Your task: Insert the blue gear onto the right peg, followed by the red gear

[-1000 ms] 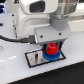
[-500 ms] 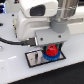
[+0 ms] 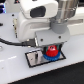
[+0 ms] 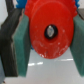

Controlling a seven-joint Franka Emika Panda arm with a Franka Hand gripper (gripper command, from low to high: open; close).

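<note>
Red gear: the red gear (image 3: 51,50) sat clamped in the pincer (image 3: 50,50), just above the blue gear (image 3: 50,56).
Pincer: clenched on the red gear (image 4: 50,31); in the wrist view its teal pads (image 4: 21,46) pressed the disc's rim from both sides, and the pincer (image 4: 50,35) was only as wide as the gear.
Hub: a dark centre hole with something pale and shiny inside; whether that was the right peg could not be told.
Blue gear: lay on the grey plate (image 3: 35,59), toward its 3 o'clock end in the exterior view.
Tabletop: white tabletop (image 3: 67,70), with a black cable (image 3: 11,44) at 9 o'clock.
Edges: the plate's black border ringed the gears; open white surface lay toward 8 o'clock.
</note>
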